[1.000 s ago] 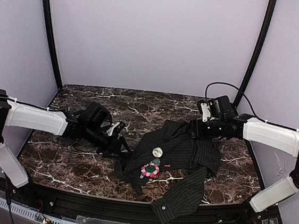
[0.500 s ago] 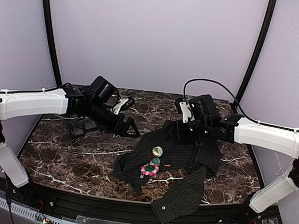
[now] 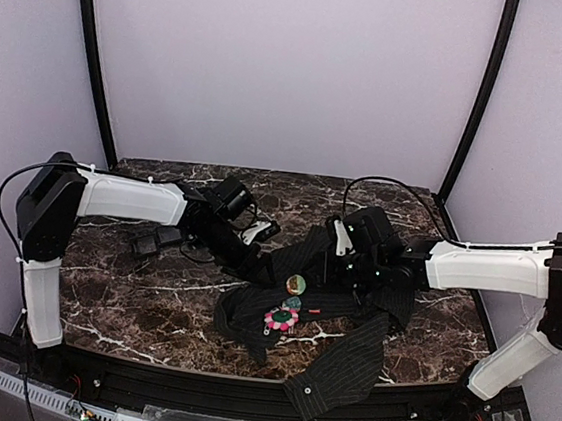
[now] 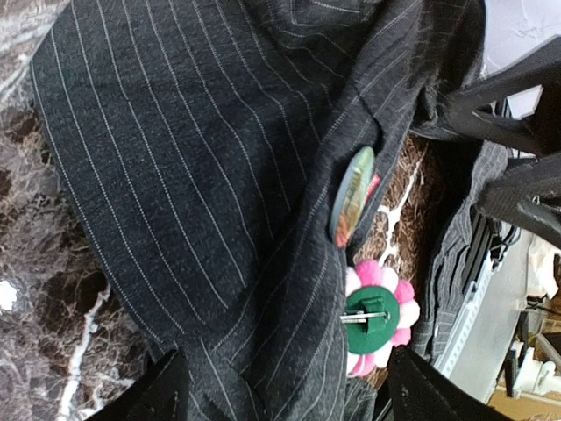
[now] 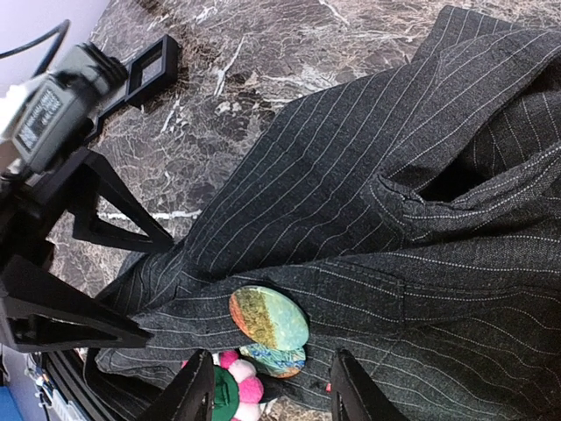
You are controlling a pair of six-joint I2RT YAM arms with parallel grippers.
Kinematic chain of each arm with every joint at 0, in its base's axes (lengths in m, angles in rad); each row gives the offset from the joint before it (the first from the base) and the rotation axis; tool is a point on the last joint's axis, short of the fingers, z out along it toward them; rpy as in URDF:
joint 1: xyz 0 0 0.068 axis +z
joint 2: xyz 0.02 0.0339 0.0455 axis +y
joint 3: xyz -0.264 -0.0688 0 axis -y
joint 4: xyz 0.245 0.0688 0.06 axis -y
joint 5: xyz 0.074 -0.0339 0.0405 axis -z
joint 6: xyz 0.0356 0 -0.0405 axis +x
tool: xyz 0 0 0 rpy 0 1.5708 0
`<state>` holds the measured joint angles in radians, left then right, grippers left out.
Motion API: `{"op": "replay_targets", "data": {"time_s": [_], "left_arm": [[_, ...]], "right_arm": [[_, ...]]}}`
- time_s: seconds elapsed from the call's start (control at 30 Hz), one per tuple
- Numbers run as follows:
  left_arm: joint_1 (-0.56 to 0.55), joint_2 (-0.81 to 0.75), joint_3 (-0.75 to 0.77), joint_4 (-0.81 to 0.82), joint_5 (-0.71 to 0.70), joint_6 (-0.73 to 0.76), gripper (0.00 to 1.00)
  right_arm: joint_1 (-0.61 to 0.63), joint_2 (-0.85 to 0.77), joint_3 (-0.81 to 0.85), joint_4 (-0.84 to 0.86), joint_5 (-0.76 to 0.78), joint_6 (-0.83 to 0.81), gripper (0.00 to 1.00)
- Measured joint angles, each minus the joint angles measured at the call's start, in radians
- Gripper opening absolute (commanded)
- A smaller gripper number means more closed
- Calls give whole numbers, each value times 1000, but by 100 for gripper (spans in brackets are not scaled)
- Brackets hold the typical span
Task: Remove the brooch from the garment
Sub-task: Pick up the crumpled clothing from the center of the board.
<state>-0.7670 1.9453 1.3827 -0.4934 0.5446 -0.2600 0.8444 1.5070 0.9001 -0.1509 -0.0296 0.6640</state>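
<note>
Left gripper [image 4: 287, 355]: the fingers are held wide apart with nothing between them. It is hung low over the garment and pointed at the pinned patch, judged to be lining up for a grasp.
Right gripper [image 5: 272, 364]: the fingers are parted and empty. It is set just above the cloth, facing the left gripper, probably so that the fabric can be held down while the pin is drawn.
Brooch [image 4: 375, 316]: it is seen just ahead of the left gripper, nearer the finger on the right of that wrist view, pinned at a folded edge of cloth. From the right gripper it is found just beside the left-hand fingertip, half cut off by the frame.
Garment [image 3: 352, 303]: dark and pinstriped, it is crumpled beneath and between both grippers. One end is draped over the table's near edge.
Other pins: a multicoloured round badge [image 5: 268, 317] and a smaller teal one [image 5: 273, 358] are fastened just beside the brooch, on the right gripper's side, so a mistaken grasp is judged possible.
Table [image 3: 141, 296]: it is dark, marble-patterned and veined white. A black tray [image 3: 146, 247] is lying behind the left gripper, under its forearm, apart from the cloth.
Room: the table is enclosed by plain lilac walls, with black posts [image 3: 90, 50] at the back corners.
</note>
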Motion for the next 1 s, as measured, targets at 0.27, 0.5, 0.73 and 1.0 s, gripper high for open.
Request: {"op": "replay_targets", "data": {"time_s": [0.27,0.5,0.73,1.0], "left_arm": [[-4,49,38,38,28,-6,46],[-17,100,64,52,55,-10,45],[-26,148,103,61,71,-18,19],[-28,156,107,88,143,-36,1]], "right_arm": [[0,8,0,11,-1,4,42],[0,21,0,24,-7,8,40],[0,21,0,25,-21,10,39],[3,21,-1,28,-32,31,37]]}}
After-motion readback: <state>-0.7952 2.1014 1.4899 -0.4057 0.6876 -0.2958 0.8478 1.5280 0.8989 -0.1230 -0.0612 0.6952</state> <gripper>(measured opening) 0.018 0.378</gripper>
